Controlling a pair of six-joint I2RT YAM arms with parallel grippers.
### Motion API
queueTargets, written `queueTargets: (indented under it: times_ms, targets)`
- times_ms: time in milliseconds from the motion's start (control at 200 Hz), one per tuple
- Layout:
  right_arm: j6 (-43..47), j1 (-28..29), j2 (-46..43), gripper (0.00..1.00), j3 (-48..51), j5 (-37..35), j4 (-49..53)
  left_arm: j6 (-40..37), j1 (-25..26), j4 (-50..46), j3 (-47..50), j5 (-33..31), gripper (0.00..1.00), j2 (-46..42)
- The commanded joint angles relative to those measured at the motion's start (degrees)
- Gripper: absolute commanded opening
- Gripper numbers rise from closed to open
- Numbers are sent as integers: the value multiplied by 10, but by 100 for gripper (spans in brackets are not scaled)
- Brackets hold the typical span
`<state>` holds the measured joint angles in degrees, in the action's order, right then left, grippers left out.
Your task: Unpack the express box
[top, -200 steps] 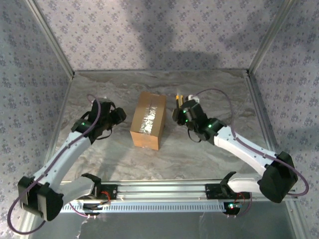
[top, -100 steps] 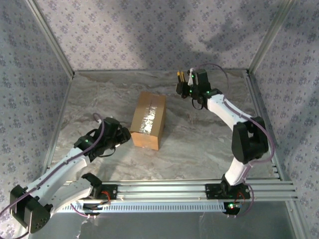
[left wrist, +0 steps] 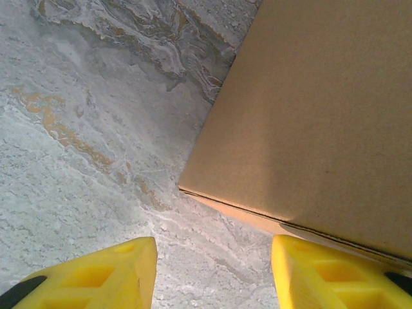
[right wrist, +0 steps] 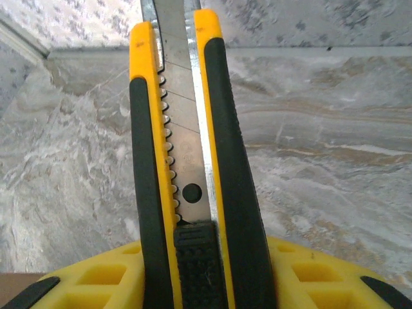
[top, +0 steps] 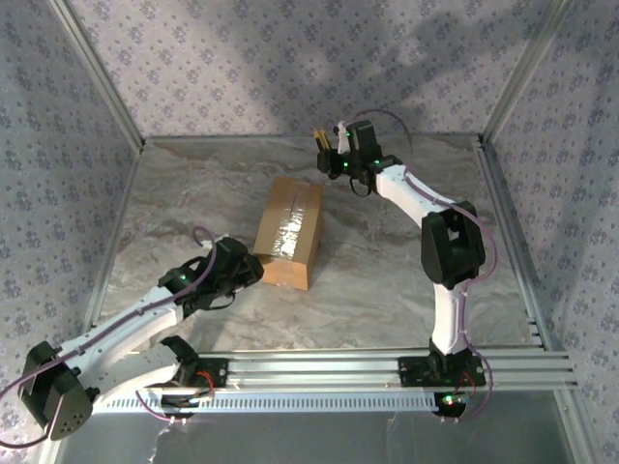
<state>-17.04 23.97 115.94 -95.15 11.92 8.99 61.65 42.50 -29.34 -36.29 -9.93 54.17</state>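
From above, you see the express box [top: 308, 227] lying closed near the middle of the marble table [top: 387, 280]. Its long side runs away from the arm bases, and a strip of shiny tape [top: 288, 232] runs along the top seam.

The left gripper [top: 253, 274] sits low at the box's near-left corner. That overhead view hides how its jaws stand. Your left wrist camera settles it: the two yellow fingers [left wrist: 96, 277] are parted with bare marble between them, gripping nothing. One corner of the cardboard lies just ahead, with the right-hand finger close under its lower edge. You cannot tell whether that finger touches the box.

The right gripper [top: 340, 153] is raised beyond the box's far end, close to the patterned back wall [top: 290, 68], well apart from the cardboard. From overhead, what it carries is only a small yellow-and-black shape. The right wrist camera shows it plainly — a utility knife [right wrist: 232, 180] clamped between the yellow fingers. Its segmented blade [right wrist: 183, 129] is slid out between the two yellow-and-black rails, pointing toward the seam where the table meets the wall.
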Motion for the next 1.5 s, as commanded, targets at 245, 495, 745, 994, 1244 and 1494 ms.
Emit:
queueTargets:
  times_ms: [245,495,745,994,1244,1494]
  targets:
    - [14,28,-18,0,20,3,7,13,3,21,-18,-21,51,20]
    - [4,35,-76,0,101,-8,-21,14,3,19,-15,-31,51,27]
    - [5,51,-152,0,177,-45,-29,-8,1,2,-39,-52,51,52]
    - [-10,61,-225,0,251,-78,-30,-24,-3,12,-52,-62,51,68]
    - [-21,76,-280,0,323,-109,-28,-33,-6,19,-61,-67,51,90]
    - [-40,104,-333,0,384,-156,-27,-50,-18,27,-72,-66,51,121]
